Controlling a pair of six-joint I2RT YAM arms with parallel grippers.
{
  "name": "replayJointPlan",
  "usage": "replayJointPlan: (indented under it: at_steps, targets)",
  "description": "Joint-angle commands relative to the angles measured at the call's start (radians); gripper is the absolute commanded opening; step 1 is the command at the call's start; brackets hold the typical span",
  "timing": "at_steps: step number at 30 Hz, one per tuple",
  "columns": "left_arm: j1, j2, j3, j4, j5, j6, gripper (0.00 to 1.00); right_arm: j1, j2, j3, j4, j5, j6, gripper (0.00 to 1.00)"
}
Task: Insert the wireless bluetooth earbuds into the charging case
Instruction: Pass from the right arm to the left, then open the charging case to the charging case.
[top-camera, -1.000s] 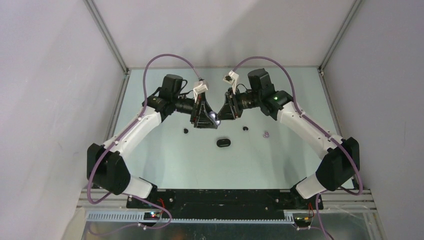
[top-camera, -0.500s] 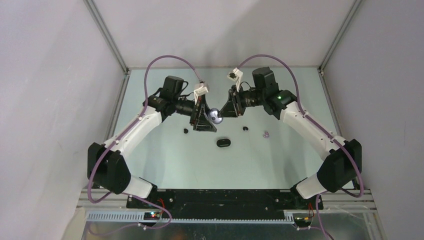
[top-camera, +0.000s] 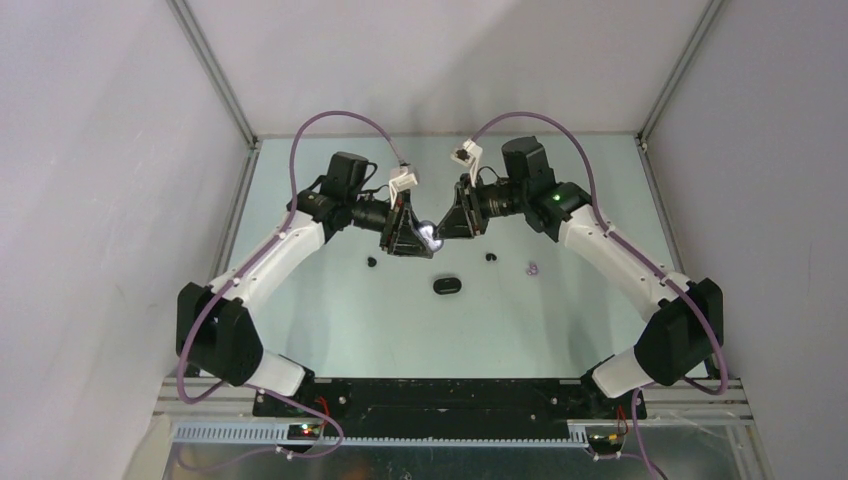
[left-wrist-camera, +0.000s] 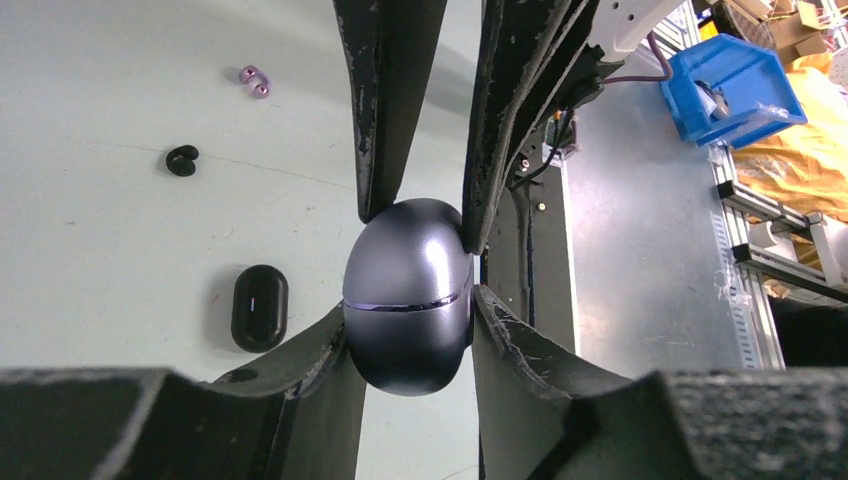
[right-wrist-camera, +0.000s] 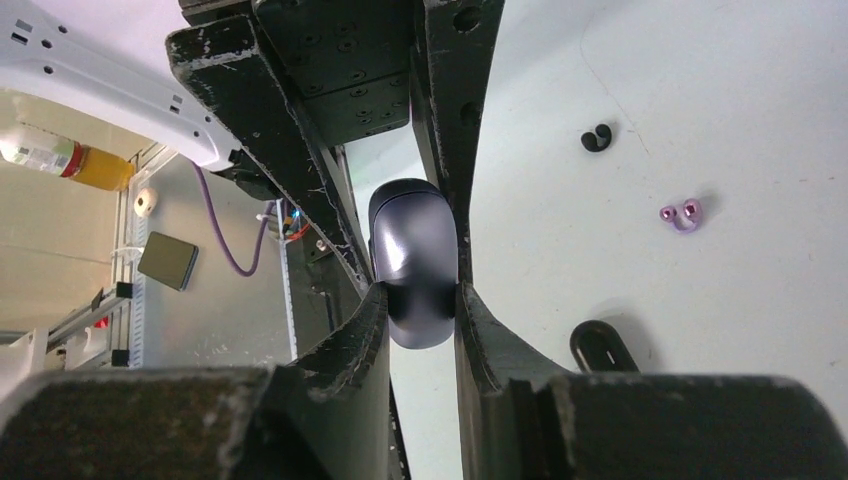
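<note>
Charging case (left-wrist-camera: 405, 270), glossy dark ovoid, pinched by left gripper (left-wrist-camera: 409, 325) and right gripper (right-wrist-camera: 421, 298)

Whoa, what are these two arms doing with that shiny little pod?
Both arms hold one dark grey oval charging case between them: the left arm's fingers pinch one end, the right arm's fingers the other. Its lid looks shut. The tiny earbuds, two black and one lilac, lie on the pale green table, none inserted yet, beside a black oval case.

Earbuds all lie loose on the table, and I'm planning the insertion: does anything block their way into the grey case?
Yes: the grey case is shut, lid seam closed, and clamped off the table between the left gripper and right gripper.
</note>
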Motion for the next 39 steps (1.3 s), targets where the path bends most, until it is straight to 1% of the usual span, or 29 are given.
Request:
replayJointPlan:
  at_steps: [1,4,6,7,8,9,10,11,12,13,14,15,17,18,27,31,36,39]
  targets:
    - [-0.014,-0.004,0.043,0.011,0.046,0.001,0.41,0.004,-0.021,0.003,0.051,0.025,0.000,0.17]
    - [-0.016,-0.002,0.047,0.008,0.046,0.000,0.39,0.008,-0.019,0.004,0.049,0.026,-0.003,0.17]
    - [-0.016,-0.004,0.048,0.005,0.046,0.003,0.32,0.010,-0.016,0.003,0.050,0.027,-0.003,0.18]
    - [-0.017,-0.004,0.048,0.002,0.043,0.005,0.25,0.012,-0.014,0.003,0.050,0.025,-0.002,0.20]
    - [-0.017,-0.003,0.048,0.001,0.042,0.009,0.21,0.011,-0.014,0.004,0.054,0.023,0.000,0.22]
    - [-0.018,-0.004,0.047,-0.003,0.039,0.016,0.14,0.012,-0.014,0.004,0.056,0.017,0.002,0.28]
    - [-0.019,-0.004,0.049,-0.008,0.037,0.019,0.11,0.012,-0.015,0.004,0.057,0.012,0.005,0.31]
    - [-0.020,-0.006,0.050,-0.014,0.030,0.027,0.05,0.012,-0.017,0.003,0.057,0.009,0.006,0.37]
    - [-0.020,-0.007,0.050,-0.023,0.025,0.031,0.01,0.010,-0.017,0.003,0.057,0.004,0.006,0.39]
    - [-0.021,-0.009,0.050,-0.029,0.023,0.044,0.00,0.008,-0.018,0.003,0.057,0.002,0.007,0.45]
    - [-0.021,-0.011,0.052,-0.043,0.021,0.051,0.00,0.006,-0.017,0.004,0.056,-0.003,0.007,0.48]
    - [-0.022,-0.011,0.055,-0.051,0.020,0.070,0.00,0.002,-0.018,0.003,0.055,-0.003,0.005,0.52]
    - [-0.022,-0.016,0.064,-0.084,0.021,0.100,0.00,0.001,-0.019,0.004,0.045,0.005,-0.004,0.58]
    - [-0.023,-0.016,0.067,-0.097,0.022,0.105,0.00,0.002,-0.018,0.003,0.043,0.014,-0.009,0.59]
    - [-0.024,-0.020,0.072,-0.131,0.052,0.140,0.00,-0.014,-0.019,0.003,0.015,0.004,-0.056,0.59]
    - [-0.024,-0.013,0.070,-0.130,0.064,0.138,0.00,-0.008,-0.035,0.003,-0.014,-0.015,-0.115,0.59]
    - [-0.024,-0.020,0.069,-0.144,0.069,0.154,0.00,-0.006,-0.041,0.004,-0.032,0.035,-0.152,0.60]
    - [-0.024,-0.030,0.068,-0.152,0.069,0.167,0.00,-0.026,-0.044,0.004,-0.033,0.047,-0.159,0.60]
